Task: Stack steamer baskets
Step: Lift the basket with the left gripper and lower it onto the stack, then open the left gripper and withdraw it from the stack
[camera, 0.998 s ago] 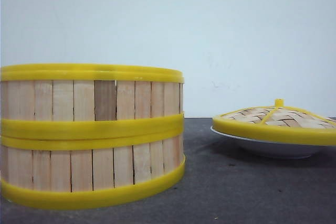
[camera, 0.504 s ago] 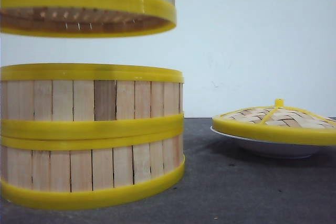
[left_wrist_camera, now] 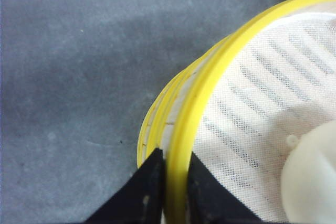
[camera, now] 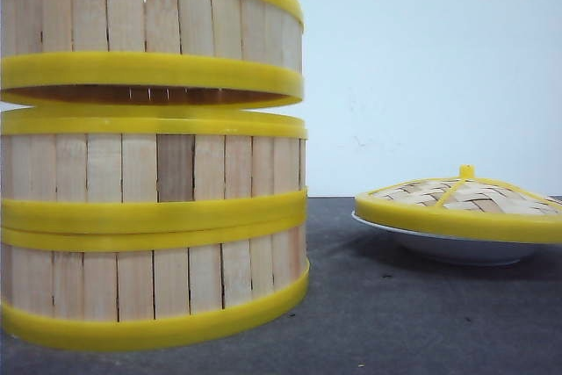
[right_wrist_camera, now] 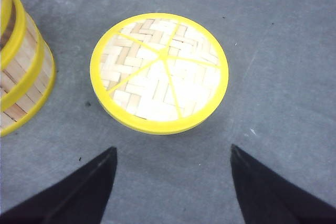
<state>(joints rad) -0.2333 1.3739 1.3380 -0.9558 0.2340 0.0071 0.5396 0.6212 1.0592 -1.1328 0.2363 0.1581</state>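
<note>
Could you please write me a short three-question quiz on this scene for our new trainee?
1. True or false: the top basket already sits flush on the two stacked baskets.
2. What does the left gripper clamp? A) the lid's knob B) the top basket's rim C) the plate
3. What does the lid rest on?

Key:
1. False; a gap shows under it, wider on the right.
2. B
3. The white plate, below the open right gripper.
</note>
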